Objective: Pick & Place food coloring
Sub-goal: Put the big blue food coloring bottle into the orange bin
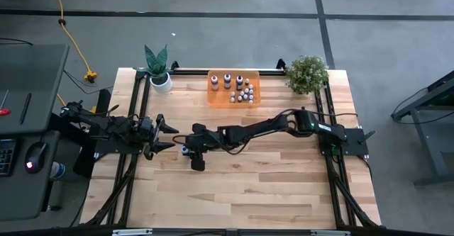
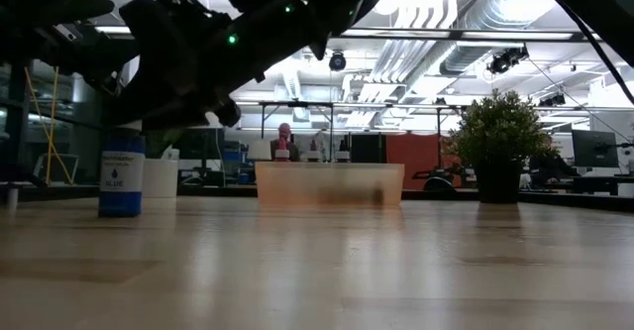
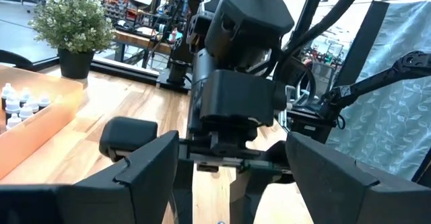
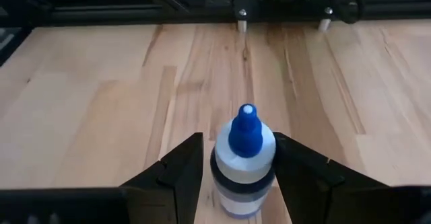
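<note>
Right gripper [image 4: 232, 177] is reached out across the middle of the table, low, with a blue food coloring bottle [image 4: 244, 163] standing upright between its two fingers. Fingers sit just beside the bottle's shoulders on either side; whether the pads actually press the body I can't tell — a thin gap seems to show on each side in the right wrist view, so I'd call it spread around the bottle, not yet pinching.

The bottle sits on the wood [image 1: 269, 186], blue dropper tip pointing up, white band with a label round the middle, blue body below. Low view shows the same bottle [image 2: 121, 176] standing on the table under the arm.

The rest of the food coloring stands in the orange tray [image 1: 215, 98] — well beyond the gripper, toward the far edge of the table, between the two potted plants.

Handling, as a guess: small plastic dropper, light, fairly stiff but squeezable, smooth round wall so likely to slip or twist if pinched off-centre. Tall and narrow, so tips easily when nudged. Best hold looks like the cylindrical body at or just under the shoulder, fingers square on opposite sides — not the tapered tip. Moderate squeeze only; too hard could dent it or push out dye.

Left gripper [image 1: 167, 137] waits just beside the right one, fingers spread, holding nothing.
</note>
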{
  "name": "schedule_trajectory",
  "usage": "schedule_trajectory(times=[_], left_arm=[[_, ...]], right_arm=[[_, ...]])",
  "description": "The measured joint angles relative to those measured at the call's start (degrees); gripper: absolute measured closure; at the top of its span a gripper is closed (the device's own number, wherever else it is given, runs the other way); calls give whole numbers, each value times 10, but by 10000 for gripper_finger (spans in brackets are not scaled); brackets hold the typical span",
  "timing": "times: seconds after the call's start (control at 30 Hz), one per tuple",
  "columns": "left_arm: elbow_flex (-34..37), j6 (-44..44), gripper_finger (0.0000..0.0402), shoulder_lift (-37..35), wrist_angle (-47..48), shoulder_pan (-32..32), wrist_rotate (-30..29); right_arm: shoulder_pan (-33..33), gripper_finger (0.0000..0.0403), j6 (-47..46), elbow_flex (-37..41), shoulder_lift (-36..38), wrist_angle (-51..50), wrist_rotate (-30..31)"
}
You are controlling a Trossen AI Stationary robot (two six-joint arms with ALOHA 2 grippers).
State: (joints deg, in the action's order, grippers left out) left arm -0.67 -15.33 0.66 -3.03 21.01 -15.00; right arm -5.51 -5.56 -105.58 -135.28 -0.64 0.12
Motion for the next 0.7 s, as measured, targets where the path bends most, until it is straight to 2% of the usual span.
schedule_trajectory(times=[0.53, 0.7], left_arm=[[0, 0, 130, 0, 0, 0, 0], [0, 0, 130, 0, 0, 0, 0]], right_arm=[[0, 239, -10, 0, -4, 22, -1], [0, 258, -11, 0, -4, 22, -1]])
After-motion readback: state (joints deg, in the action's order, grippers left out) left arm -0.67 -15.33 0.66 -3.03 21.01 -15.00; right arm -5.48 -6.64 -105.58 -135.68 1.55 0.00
